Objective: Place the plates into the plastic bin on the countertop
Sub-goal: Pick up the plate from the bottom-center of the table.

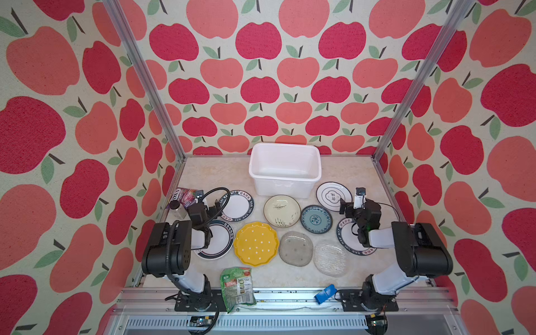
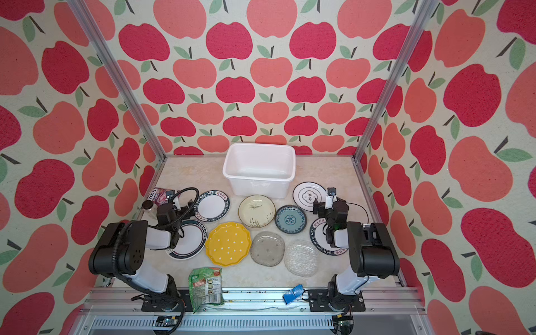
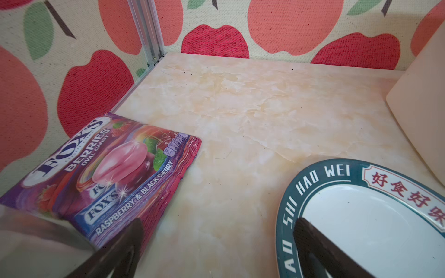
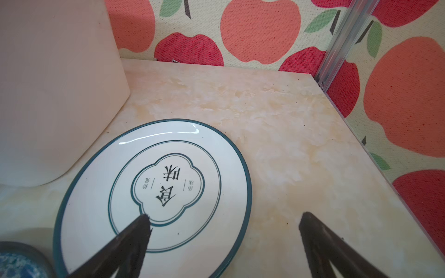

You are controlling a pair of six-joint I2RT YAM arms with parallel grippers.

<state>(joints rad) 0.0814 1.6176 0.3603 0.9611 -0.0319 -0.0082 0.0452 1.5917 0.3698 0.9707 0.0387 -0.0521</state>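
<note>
On the countertop (image 1: 208,174), in both top views, nine plates (image 1: 255,243) lie flat in front of the plastic bin (image 1: 282,188), which holds nothing yet. From the left wrist view, the left gripper (image 3: 218,223) is spread wide and empty, hovering at the edge of a lettered-rim plate (image 3: 361,216). From the right wrist view, the right gripper (image 4: 224,215) is equally wide and empty, straddling the edge of the thin-rimmed plate (image 4: 154,187). Treat every plate as rigid, glazed, slippery and breakable. Pinch the raised rim, never the centre.

Yellow white-dotted plate (image 1: 256,243), blue patterned plate (image 1: 316,218), white bin (image 1: 285,169), beige marbled countertop (image 1: 217,177)
</note>
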